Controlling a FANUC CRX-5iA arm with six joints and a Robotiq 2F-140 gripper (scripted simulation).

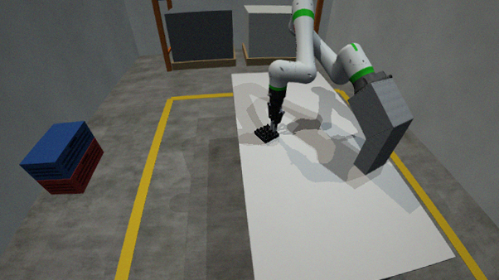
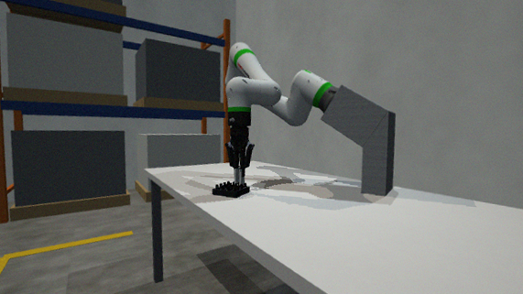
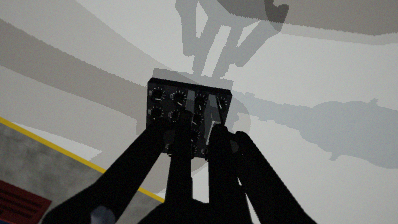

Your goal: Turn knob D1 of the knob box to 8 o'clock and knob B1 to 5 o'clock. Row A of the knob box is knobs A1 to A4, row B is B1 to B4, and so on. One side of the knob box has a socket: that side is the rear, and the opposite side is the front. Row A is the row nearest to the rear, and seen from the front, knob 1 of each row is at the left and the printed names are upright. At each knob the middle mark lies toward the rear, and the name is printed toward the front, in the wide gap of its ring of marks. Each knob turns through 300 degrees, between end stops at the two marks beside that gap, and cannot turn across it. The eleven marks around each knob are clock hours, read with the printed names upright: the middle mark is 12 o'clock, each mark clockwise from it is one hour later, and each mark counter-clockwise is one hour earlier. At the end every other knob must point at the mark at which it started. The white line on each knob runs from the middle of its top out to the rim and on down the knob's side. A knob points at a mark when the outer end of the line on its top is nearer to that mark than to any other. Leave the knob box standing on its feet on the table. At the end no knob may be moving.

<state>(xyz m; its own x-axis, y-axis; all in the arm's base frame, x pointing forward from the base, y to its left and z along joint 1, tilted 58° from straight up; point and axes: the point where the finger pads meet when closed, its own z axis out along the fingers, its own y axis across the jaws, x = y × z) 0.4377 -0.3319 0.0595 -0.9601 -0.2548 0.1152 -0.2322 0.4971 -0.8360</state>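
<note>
The black knob box [image 1: 262,133] [image 2: 225,193] [image 3: 167,84] stands on the white table [image 1: 312,231] [image 2: 409,246] [image 3: 300,70]. Its knobs have pale marks around them; the names and most white lines are too small or dark to read. My gripper [image 1: 274,129] [image 2: 238,181] [image 3: 199,102] points down with its fingertips low at the box, on the side toward the arm's base. The fingers are a narrow gap apart, and I see no knob gripped. In the wrist view a knob [image 3: 200,99] shows beside the gap; the fingers hide the lower right knobs. The socket is not discernible.
The arm's grey pedestal [image 1: 374,133] [image 2: 377,156] stands on the table. Blue and red crates [image 1: 61,157] sit on the floor at the left. A shelf rack with large boxes stands behind the table. The knob box is near the table's long edge.
</note>
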